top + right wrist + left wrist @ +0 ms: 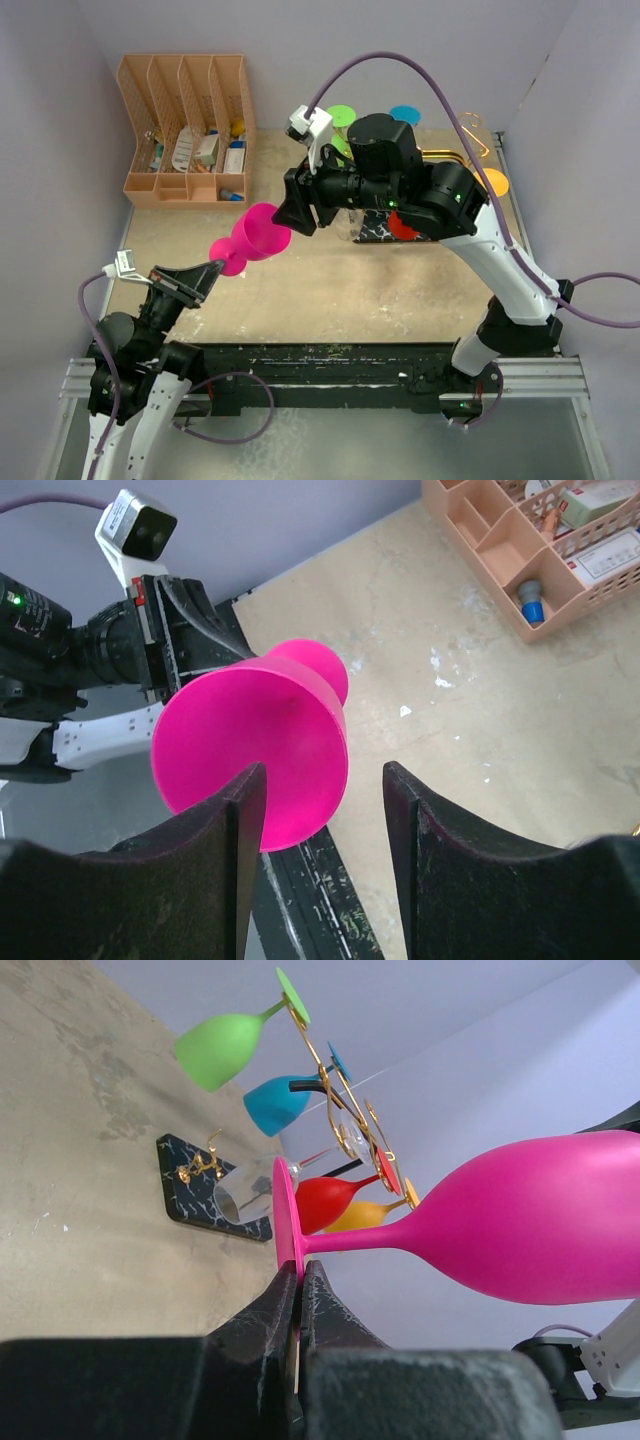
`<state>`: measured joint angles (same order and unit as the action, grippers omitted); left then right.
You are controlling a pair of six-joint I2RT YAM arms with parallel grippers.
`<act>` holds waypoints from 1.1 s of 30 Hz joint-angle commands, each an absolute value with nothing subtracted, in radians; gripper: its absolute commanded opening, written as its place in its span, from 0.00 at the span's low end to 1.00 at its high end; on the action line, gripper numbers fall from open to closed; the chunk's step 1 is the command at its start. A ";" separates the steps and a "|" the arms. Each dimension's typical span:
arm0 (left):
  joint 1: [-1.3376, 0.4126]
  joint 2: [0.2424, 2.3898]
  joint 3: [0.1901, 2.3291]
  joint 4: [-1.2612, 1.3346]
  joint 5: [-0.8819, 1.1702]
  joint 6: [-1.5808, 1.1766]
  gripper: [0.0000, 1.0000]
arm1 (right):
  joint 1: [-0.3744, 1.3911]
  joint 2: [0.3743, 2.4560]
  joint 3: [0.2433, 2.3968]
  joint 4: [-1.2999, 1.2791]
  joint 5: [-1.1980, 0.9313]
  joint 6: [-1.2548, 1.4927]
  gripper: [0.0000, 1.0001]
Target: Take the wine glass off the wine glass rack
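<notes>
- Left gripper (299, 1276) first: clenched tight on the outer edge of the pink wine glass (540, 1225) foot, just the thin disc nipped between its fingertips
- So the glass lies on its side in the air, with stem and bowl reaching out across the line of that gripper's fingers and the open mouth facing the right one. It hangs well apart from the rack
- Handling, as I judge it: matte, opaque and probably light, stiff rather than soft, and smooth enough to slip. The slim stem is the weak spot
- A pinch on the foot rim leaves a long lever, so the bowl could sag or twist. Across the bowl's broad middle, or on the stem just beside the foot, looks the surer hold
- Right gripper (325, 772): jaws half open and closing, bowl mouth right in front. One finger overlaps the rim in its own view and the other stands apart, and I cannot tell if either touches
- Behind the right gripper's wrist is the wine glass rack (455, 155), gold wire on a marbled black base, with a green wine glass (215, 1050) and a blue wine glass (275, 1105) hanging among others
- Writing: nothing readable on the glass or rack. Off to the right gripper's far side, packets in the orange file organiser (540, 550) carry print too small to read
</notes>
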<state>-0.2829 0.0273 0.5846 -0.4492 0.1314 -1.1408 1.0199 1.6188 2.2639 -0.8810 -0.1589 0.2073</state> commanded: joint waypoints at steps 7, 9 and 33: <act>-0.286 0.020 0.604 -0.398 0.132 -1.139 0.00 | 1.020 1.688 2.289 -0.919 -0.134 0.197 0.51; -0.285 0.020 0.613 -0.408 0.127 -1.135 0.00 | 1.020 1.707 2.304 -0.924 -0.129 0.193 0.47; -0.286 0.334 1.155 -1.082 -0.413 -0.722 0.83 | 0.993 2.166 2.588 -0.923 -0.007 0.213 0.00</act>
<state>-0.2829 0.2981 1.1271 -1.0542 -0.3286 -0.8696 1.0000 2.0567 2.5107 -0.9333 -0.0132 0.1932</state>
